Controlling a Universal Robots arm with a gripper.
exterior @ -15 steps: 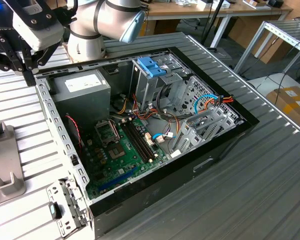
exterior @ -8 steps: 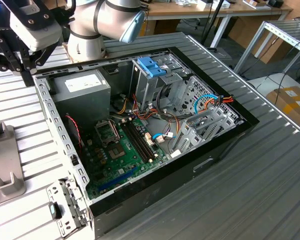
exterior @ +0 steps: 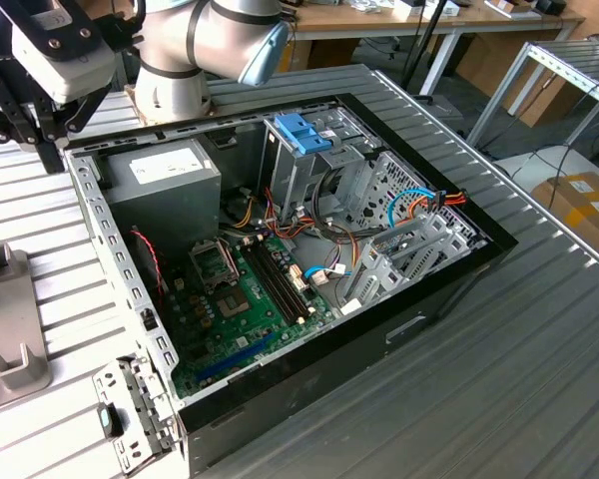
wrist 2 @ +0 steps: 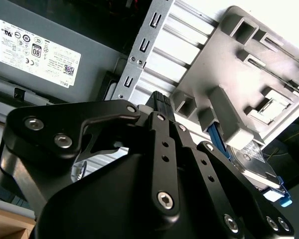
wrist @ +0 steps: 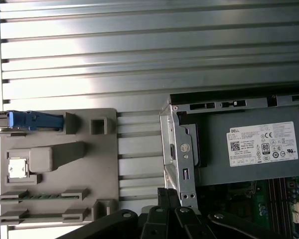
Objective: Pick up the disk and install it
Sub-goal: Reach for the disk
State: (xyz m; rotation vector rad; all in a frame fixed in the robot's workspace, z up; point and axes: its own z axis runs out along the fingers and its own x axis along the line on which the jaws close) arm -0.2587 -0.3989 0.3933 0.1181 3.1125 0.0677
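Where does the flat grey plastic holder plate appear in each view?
Exterior view: the flat grey plastic holder plate sits at the exterior view's left edge, outside the black computer case.
Second wrist view: the plate, beyond the case wall.
First wrist view: the plate, beside the case wall.
Shared landmark: the grey metal power supply, white label.
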